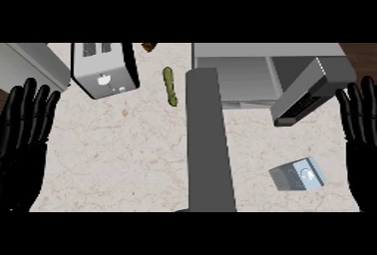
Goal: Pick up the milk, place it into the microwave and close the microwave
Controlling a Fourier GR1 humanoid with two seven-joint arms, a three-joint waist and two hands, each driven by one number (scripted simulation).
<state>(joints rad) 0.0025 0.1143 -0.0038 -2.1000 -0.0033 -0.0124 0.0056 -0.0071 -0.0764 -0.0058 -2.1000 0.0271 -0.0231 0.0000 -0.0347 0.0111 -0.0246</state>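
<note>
Flagging risks: the milk carton (pixel 296 174) sits askew on the counter (pixel 125 159) at lower right, so a glancing touch from the right hand (pixel 361 129) could likely tip or slide it. The microwave (pixel 243 74) at upper right has its door (pixel 302 94) swung out to the left of the carton, a probable snag. Nothing shows inside it. Right hand at the right edge and left hand (pixel 26 134) at the left edge both have straight fingers and hold nothing. On the toaster (pixel 103 69), upper left, nothing pokes from the slots.

Head view, sole camera: set above the counter (pixel 125 149), facing steeply down, mid-range. Frame spans toaster (pixel 103 69) at upper left to microwave (pixel 243 74) at upper right. No second view.
</note>
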